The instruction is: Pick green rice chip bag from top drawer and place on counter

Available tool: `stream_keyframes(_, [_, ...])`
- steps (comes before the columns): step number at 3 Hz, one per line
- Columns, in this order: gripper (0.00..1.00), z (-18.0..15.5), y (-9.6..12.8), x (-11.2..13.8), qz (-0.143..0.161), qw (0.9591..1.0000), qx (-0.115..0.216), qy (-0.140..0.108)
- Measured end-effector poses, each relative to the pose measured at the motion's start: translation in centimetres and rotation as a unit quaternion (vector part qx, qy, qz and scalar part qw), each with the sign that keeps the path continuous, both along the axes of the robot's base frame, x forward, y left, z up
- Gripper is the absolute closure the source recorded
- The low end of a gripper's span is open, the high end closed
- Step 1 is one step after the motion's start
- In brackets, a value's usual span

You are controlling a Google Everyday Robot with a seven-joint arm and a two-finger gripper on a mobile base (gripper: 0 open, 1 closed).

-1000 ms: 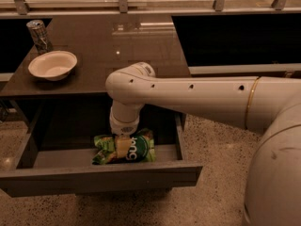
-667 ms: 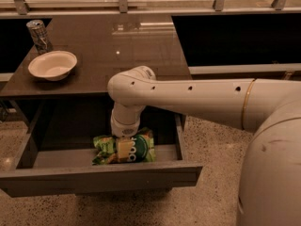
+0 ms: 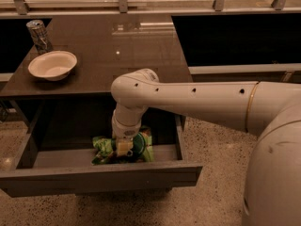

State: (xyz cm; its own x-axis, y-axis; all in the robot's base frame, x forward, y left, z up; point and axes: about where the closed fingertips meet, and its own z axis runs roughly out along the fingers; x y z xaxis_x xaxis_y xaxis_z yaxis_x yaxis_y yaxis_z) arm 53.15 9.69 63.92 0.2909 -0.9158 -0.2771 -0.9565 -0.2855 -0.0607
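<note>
Setting: a pale speckled floor (image 3: pixel 214 142) runs around a dark, glossy counter (image 3: pixel 131 46), seen from above and in front.
Counter: a white bowl (image 3: pixel 52 65) stands near its left edge; nothing shows inside the bowl. A metal can (image 3: pixel 38 36) stands upright just behind the bowl, apart from it.
Top drawer: the top drawer (image 3: pixel 94 178) is pulled out beneath the counter, with its flat front panel nearest the camera.
Drawer contents: the green rice chip bag (image 3: pixel 102 147) is the only thing that shows inside. It lies crumpled on the drawer floor, right of centre and close behind the front panel.
Arm: the white arm (image 3: pixel 197 98) reaches in from the right, bends over the counter's front edge and drops straight down into the drawer.
Gripper: the gripper (image 3: pixel 124 149) points downward and sits on the middle of the bag, touching it. Whether it has closed on the bag I cannot tell.
Task thing: the bag is in the drawer, not on the counter.
Change from a second ago: the wrist stands slightly lower, deeper into the bag. The bag lies in the same spot in the drawer, and the bowl and can have not moved.
</note>
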Motion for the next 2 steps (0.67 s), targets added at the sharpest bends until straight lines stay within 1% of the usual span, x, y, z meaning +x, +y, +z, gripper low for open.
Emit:
stream_keyframes(1, [1.0, 2.6, -0.3, 0.3, 0.0, 0.9992, 0.038, -0.014])
stream_keyframes(2, [1.0, 7.6, -2.2, 0.3, -0.009, 0.9957, 0.083, -0.039])
